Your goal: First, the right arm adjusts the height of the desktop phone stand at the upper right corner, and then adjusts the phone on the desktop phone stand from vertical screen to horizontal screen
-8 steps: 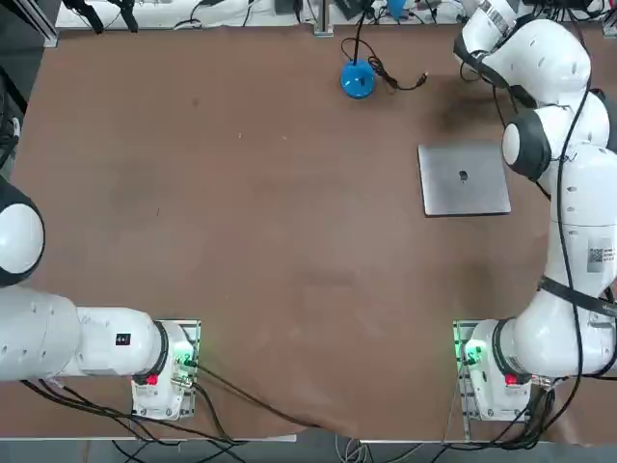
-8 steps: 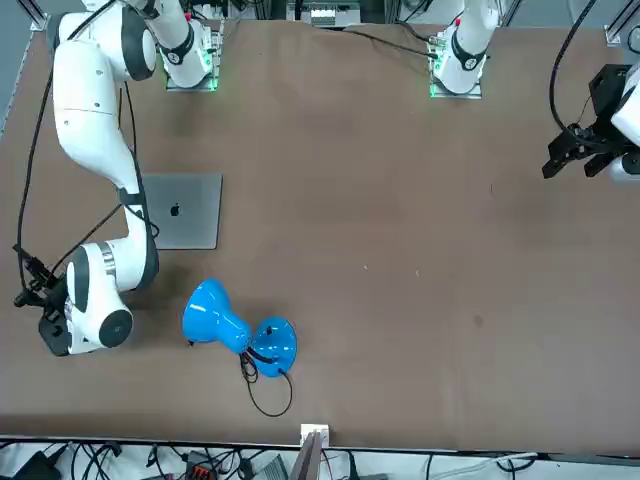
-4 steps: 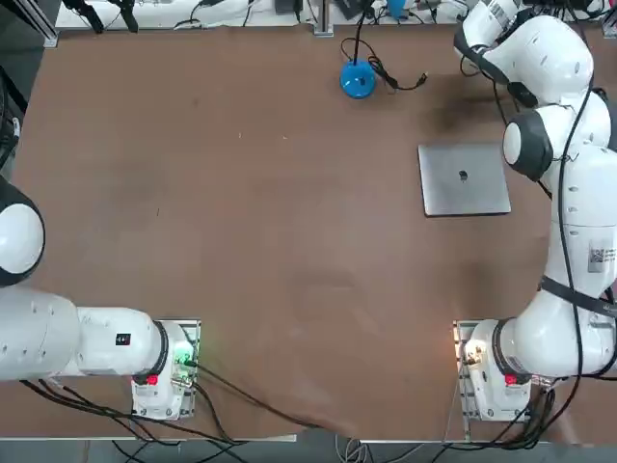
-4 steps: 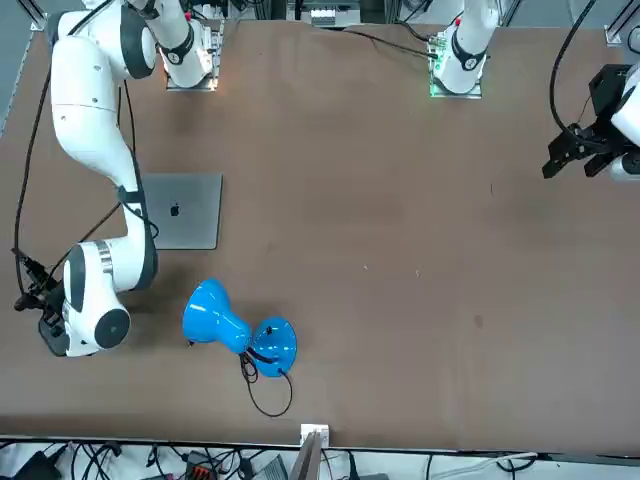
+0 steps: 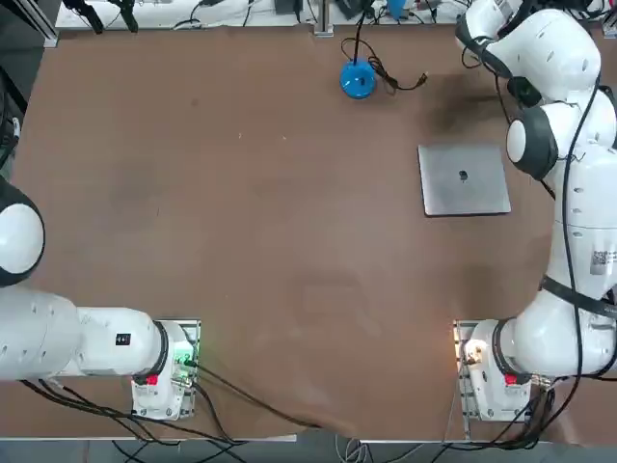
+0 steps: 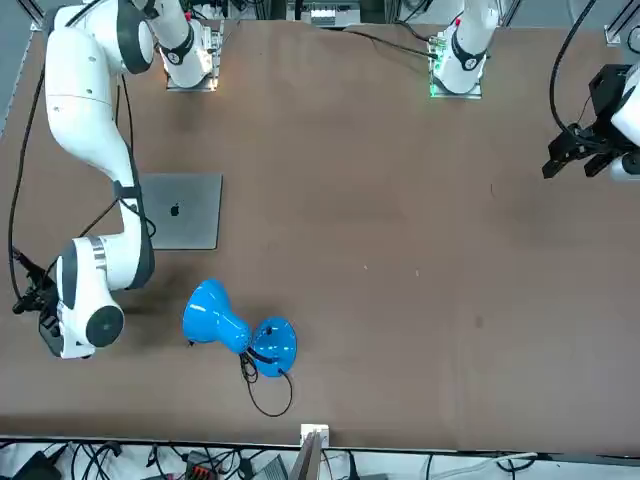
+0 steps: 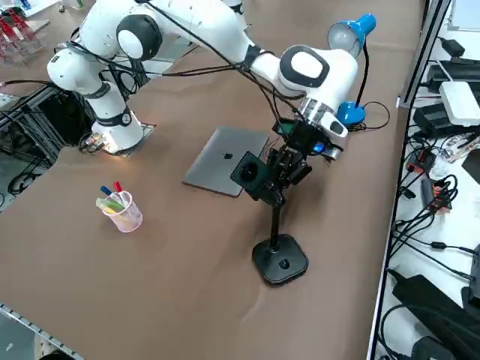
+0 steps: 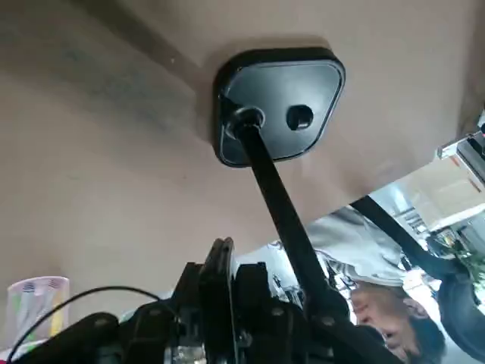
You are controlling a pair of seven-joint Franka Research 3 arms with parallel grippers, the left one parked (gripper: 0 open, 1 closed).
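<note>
The right arm (image 7: pixel 307 71) reaches over the table's far right corner, and its links (image 5: pixel 540 58) cover that corner from overhead. The right gripper (image 7: pixel 289 169) is at the head of the desktop phone stand, whose rounded black base (image 7: pixel 281 261) sits on the brown table with a thin pole (image 7: pixel 274 217) rising from it. The phone (image 7: pixel 249 174) is a small black slab at the top of the pole, right against the gripper. The wrist view looks down the pole (image 8: pixel 282 208) to the base (image 8: pixel 280 98). From the front, most of the arm (image 6: pixel 85 310) shows.
A silver laptop (image 7: pixel 225 159) lies shut just behind the stand. A blue lamp (image 7: pixel 349 34) with a black cable stands at the far edge. A clear cup of pens (image 7: pixel 120 208) sits nearer the arm's base. A person (image 8: pixel 379 303) is beyond the table edge.
The right arm's upper links shifted toward the far right corner, and the wrist slid a little outward in the front view. The light at the arm's base went from green to orange.
</note>
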